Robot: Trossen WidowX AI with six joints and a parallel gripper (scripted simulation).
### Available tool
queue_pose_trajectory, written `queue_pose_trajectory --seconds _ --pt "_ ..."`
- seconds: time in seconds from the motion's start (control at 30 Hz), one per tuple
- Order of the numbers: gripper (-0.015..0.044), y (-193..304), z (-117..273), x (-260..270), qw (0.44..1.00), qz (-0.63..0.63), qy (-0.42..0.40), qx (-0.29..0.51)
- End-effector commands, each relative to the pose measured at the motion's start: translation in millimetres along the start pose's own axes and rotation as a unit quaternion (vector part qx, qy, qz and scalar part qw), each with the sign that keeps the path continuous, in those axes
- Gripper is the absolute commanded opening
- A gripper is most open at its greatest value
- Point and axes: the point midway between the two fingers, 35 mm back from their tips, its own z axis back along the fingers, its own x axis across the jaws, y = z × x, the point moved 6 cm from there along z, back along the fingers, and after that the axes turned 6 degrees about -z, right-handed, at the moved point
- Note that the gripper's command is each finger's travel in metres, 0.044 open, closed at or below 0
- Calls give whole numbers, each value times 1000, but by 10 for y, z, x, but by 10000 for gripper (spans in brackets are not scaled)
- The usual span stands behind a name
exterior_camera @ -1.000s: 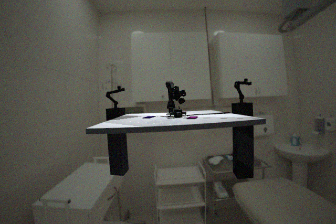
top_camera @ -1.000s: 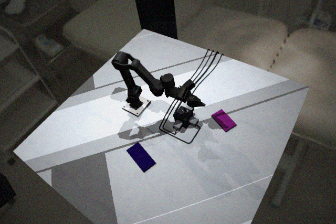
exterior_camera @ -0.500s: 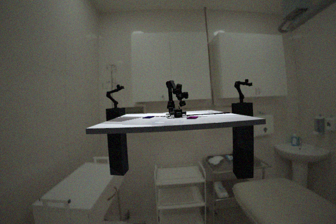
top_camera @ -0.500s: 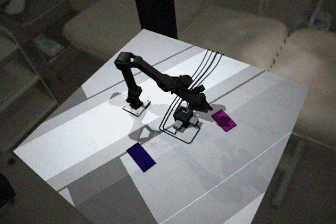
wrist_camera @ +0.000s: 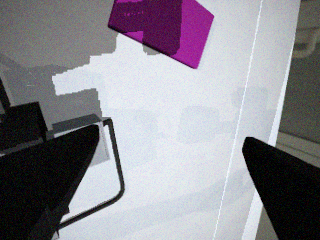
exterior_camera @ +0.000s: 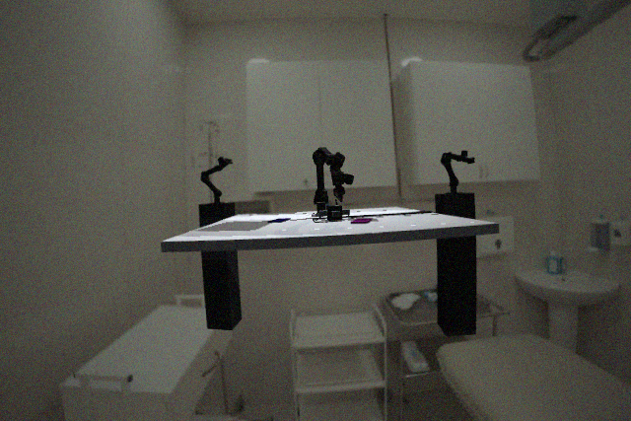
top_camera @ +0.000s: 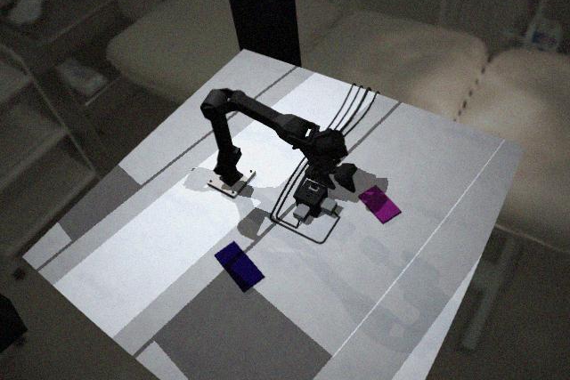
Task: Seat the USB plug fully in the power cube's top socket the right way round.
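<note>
The dark power cube (top_camera: 311, 198) stands mid-table with grey plugs on its sides and a plug (top_camera: 313, 188) in the socket on top. I cannot tell which way round that plug sits. The cube also shows in the exterior view (exterior_camera: 333, 212), very small. My gripper (top_camera: 337, 178) hovers just above and to the right of the cube, pointing down. In the wrist view its fingers stand wide apart with only table surface between them. The cube's edge (wrist_camera: 22, 125) shows at the left of the wrist view, beside the left finger.
A magenta card (top_camera: 378, 203) lies right of the cube and also shows in the wrist view (wrist_camera: 162, 27). A dark blue card (top_camera: 239, 265) lies nearer the front. Black cables (top_camera: 304, 229) loop around the cube and run to the back edge. The table's right edge (wrist_camera: 287, 100) is close.
</note>
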Motion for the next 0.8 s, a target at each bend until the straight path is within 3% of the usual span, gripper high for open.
queue_pose_trajectory --seconds 0.0,0.13,0.77 --pt "440 93 415 172 966 61 -244 62" --pt "440 135 521 248 952 67 -288 76" --pt "440 151 518 251 952 67 -288 76"
